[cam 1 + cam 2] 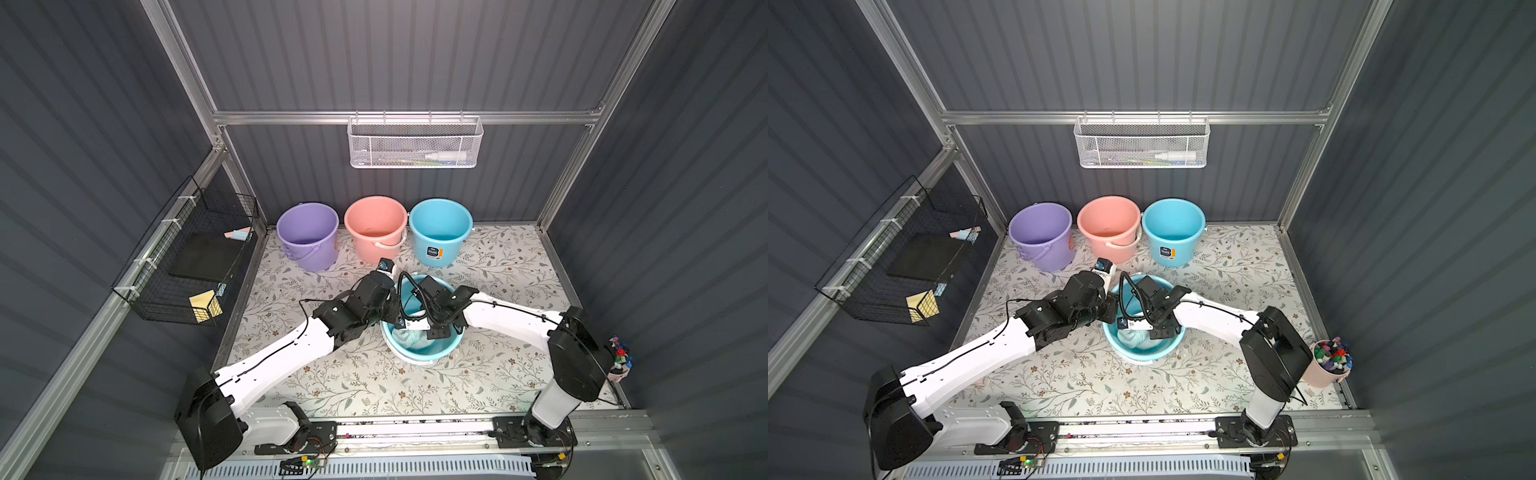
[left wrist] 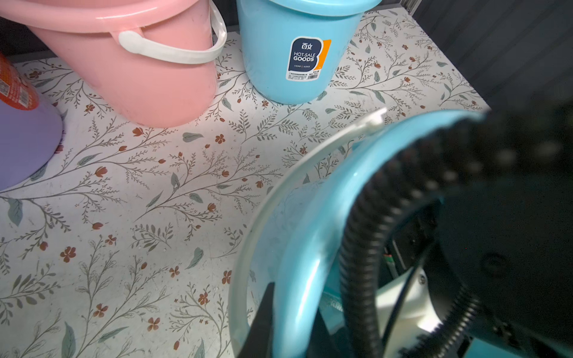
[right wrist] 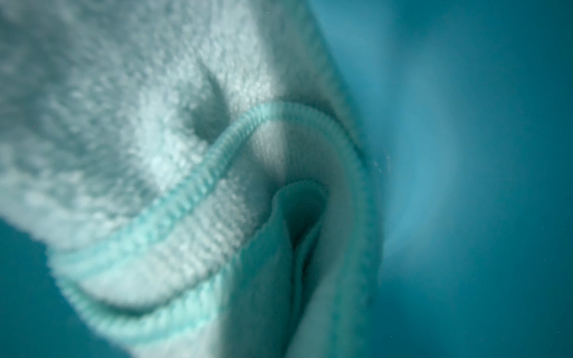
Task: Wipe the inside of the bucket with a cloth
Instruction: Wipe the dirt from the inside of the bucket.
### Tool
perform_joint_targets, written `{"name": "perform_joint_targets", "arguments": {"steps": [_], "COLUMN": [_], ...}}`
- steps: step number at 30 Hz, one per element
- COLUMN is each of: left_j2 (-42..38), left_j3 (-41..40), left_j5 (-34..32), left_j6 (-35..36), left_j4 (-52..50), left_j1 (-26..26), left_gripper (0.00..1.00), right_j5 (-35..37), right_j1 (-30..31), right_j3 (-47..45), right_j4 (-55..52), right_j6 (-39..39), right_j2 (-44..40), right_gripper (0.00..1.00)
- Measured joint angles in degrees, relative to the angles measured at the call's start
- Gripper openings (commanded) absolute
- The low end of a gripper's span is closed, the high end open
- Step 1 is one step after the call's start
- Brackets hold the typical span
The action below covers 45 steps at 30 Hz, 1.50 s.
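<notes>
The only writing that can be read is on a dark label on the rear blue bucket: "HOT-SALE GOODS" in white, with an orange strip at its side and a barcode beneath; the smaller print is too fine to read. The purple bucket carries an orange sticker whose text cannot be made out, and a pink bucket with a white handle stands between the two. The cloth is pale aqua terry with a looped nap and a ribbed hem stitched in a stronger aqua. It lies rumpled inside the bucket, bunched against the wall nearest the robot. This bucket stands mid-bench, in front of the other three. The right gripper reaches down into it, pressed together on the cloth, its fingers hidden by the folds. The left gripper pinches the bucket's rim, one finger outside and one inside.
</notes>
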Motion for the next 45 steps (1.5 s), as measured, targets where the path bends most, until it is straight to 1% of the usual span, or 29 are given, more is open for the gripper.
{"name": "perform_joint_targets", "arguments": {"steps": [5,11,14,16,19,25,30,33,36,39,42,45], "left_j2": [0.0,-0.1,-0.1,-0.1,-0.1,-0.7,-1.9,-2.0,-1.8,-1.5,-1.4,-0.9], "left_j3": [0.0,0.0,0.0,0.0,0.0,0.0,0.0,0.0,0.0,0.0,0.0,0.1], "left_j5": [-0.7,-1.7,-2.1,-2.5,-3.4,-5.9,-7.2,-7.2,-7.0,-6.6,-6.5,-6.1], "left_j6": [0.0,0.0,0.0,0.0,0.0,0.0,0.0,0.0,0.0,0.0,0.0,0.1], "left_j4": [0.6,0.9,0.9,0.9,1.1,1.3,1.3,1.7,1.7,1.7,1.7,1.7], "left_j1": [0.0,0.0,0.0,0.0,0.0,0.0,0.0,0.0,0.0,0.0,0.0,0.0], "left_gripper": [0.0,0.0,0.0,0.0,0.0,0.0,0.0,0.0,0.0,0.0,0.0,0.0], "right_j5": [0.1,0.3,0.3,0.0,-0.6,-1.0,-3.3,-6.8,-10.9,-15.1,-19.1,-21.7], "right_j1": [0.0,0.0,0.0,0.0,0.0,0.0,0.0,0.0,-0.1,-0.1,-0.1,-0.1], "right_j3": [2.3,2.6,3.0,4.5,8.0,16.5,22.7,27.0,30.4,32.2,32.1,30.7], "right_j4": [-5.4,-9.6,-11.2,-12.7,-14.8,-21.4,-29.5,-34.4,-38.4,-41.4,-42.6,-41.5], "right_j6": [-0.1,-0.4,0.8,3.3,10.6,33.0,49.1,56.9,63.1,67.5,70.4,72.6], "right_j2": [-6.7,-16.0,-19.2,-20.2,-20.3,-17.8,-13.5,-9.1,-3.8,1.7,5.8,7.4], "right_gripper": [0.0,0.0,0.0,0.0,0.0,0.0,0.0,0.0,0.0,0.0,0.0,0.0]}}
